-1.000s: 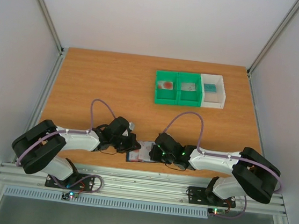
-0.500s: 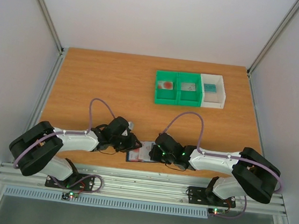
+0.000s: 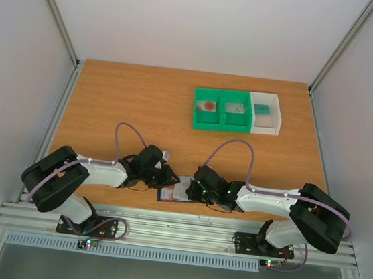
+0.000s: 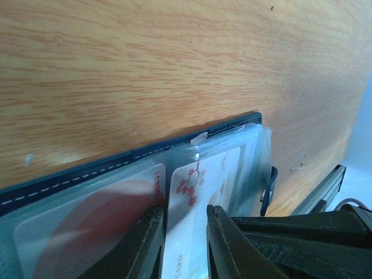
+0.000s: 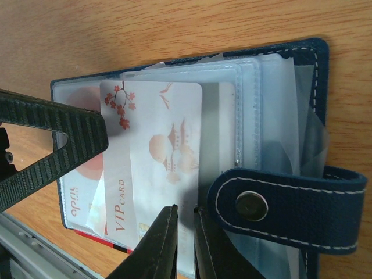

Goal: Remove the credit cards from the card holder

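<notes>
The card holder point(image 3: 174, 192) lies open near the table's front edge, navy point(image 4: 116, 160) with a snap strap point(image 5: 273, 203) and clear sleeves. A white credit card with red blossoms point(image 4: 203, 174) point(image 5: 157, 133) sticks partly out of a sleeve. A card with a red disc point(image 4: 87, 215) point(image 5: 78, 192) sits in the sleeve beside it. My left gripper point(image 3: 167, 178) point(image 4: 185, 235) is over the white card, jaws a little apart with the card showing in the gap. My right gripper point(image 3: 193, 190) point(image 5: 186, 244) is shut on a clear sleeve beside the strap.
Two joined green bins point(image 3: 222, 110) and a white bin point(image 3: 265, 113) stand at the back right, each with something small in it. The table's front edge and a metal rail point(image 3: 176, 232) run just in front of the holder.
My left gripper has barely moved over the card holder and its arm has swung in a little. The right arm and the holder have stayed put.
</notes>
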